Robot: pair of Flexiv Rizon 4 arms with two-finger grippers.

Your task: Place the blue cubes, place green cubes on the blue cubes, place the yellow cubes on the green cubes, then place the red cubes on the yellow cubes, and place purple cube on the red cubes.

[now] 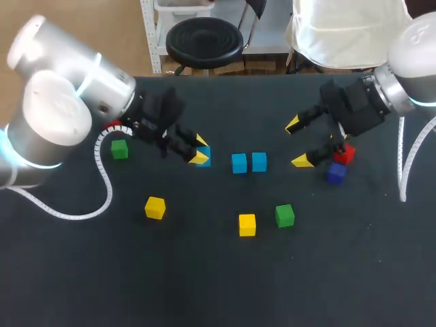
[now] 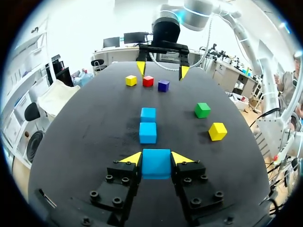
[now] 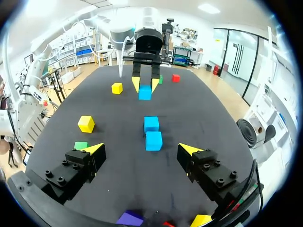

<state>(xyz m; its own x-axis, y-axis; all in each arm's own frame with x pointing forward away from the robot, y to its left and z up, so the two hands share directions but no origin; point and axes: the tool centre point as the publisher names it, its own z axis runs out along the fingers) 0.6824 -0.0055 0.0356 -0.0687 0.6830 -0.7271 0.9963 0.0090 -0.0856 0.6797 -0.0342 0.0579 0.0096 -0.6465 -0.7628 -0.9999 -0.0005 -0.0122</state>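
Note:
My left gripper (image 1: 199, 150) is shut on a blue cube (image 2: 156, 163), held between its yellow tips low over the table. Ahead of it two more blue cubes (image 1: 238, 163) (image 1: 259, 161) sit side by side, touching or nearly so. My right gripper (image 1: 298, 143) stands wide open beyond them with nothing between its fingers. A red cube (image 1: 345, 154) and the purple cube (image 1: 336, 173) lie just under and behind it. In the right wrist view the left gripper (image 3: 145, 85) and its blue cube (image 3: 145, 92) face me across the blue pair (image 3: 153, 140).
Green cubes lie at the far left (image 1: 120, 148) and front middle (image 1: 285, 215). Yellow cubes (image 1: 154, 208) (image 1: 247, 224) sit toward the front. Another yellow cube (image 2: 131, 80) lies beside the red one. A second red cube (image 3: 176, 77) is by the left arm.

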